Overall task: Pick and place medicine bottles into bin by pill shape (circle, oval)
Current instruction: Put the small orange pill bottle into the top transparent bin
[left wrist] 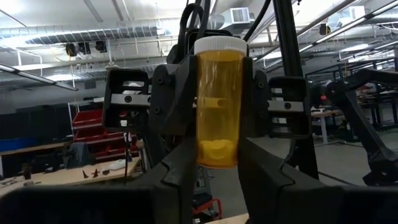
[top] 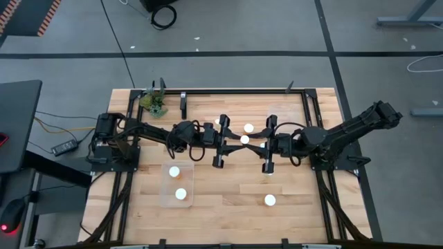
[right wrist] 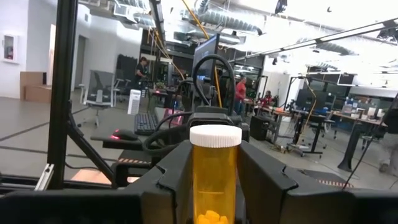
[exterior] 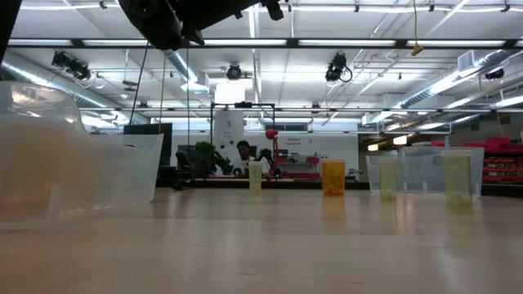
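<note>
— What's over the tabletop point(top: 228, 187)?
— Both arms meet mid-table. The left gripper point(left wrist: 217, 177) and right gripper point(right wrist: 214, 186) each have fingers clasped on one medicine bottle point(left wrist: 217, 106), lifted and upright between them.
— Its look?
— Amber, translucent, white cap, pale pills at the bottom. No readable label. Other bottles point(top: 268, 200) stand scattered below.

Both arms are stretched in toward the middle of the table and meet nose to nose, left arm coming from 9 o'clock, right arm from 3 o'clock. The left gripper point(top: 229, 141) and right gripper point(top: 257, 142) face each other with 1 bottle point(top: 244, 140) upright between them. In both wrist views, each gripper's 2 fingers are pressed against its sides.
</note>
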